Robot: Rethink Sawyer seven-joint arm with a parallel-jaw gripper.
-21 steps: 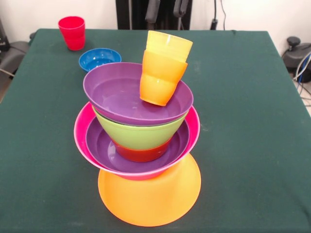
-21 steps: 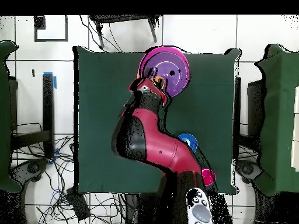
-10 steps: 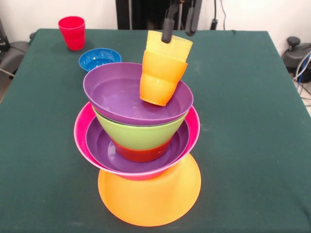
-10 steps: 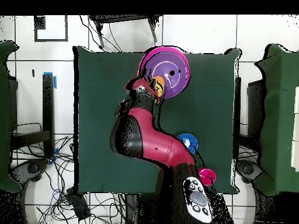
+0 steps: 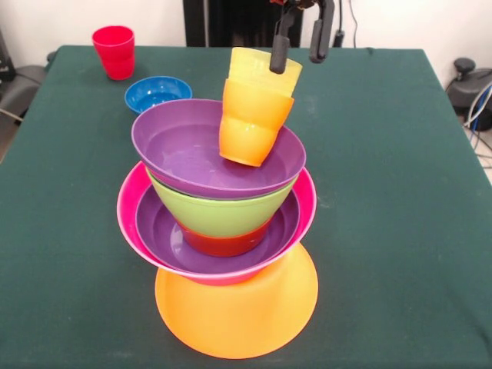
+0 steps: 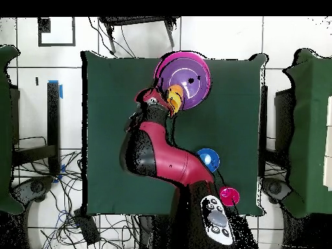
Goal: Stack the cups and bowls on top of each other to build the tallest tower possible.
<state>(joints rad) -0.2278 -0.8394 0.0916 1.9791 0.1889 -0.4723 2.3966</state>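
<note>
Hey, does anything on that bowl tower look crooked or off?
Yes. The two nested cups, pale yellow cup inside the orange cup, lean to one side in the top purple bowl instead of standing upright. The gripper hangs with open jaws at the yellow cup's rim. The bowls below also sit off-centre on the orange base bowl.

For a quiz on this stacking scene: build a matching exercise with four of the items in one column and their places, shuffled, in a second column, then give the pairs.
Column one:
1. red cup
2. blue bowl
3. yellow cup
4. lime green bowl

Column two:
A. nested in the orange cup, at the very top of the tower
B. alone on the table, near its far corner in the front view
C. directly under the top purple bowl
D. on the table just behind the tower

Pairs: 1-B, 2-D, 3-A, 4-C
</note>
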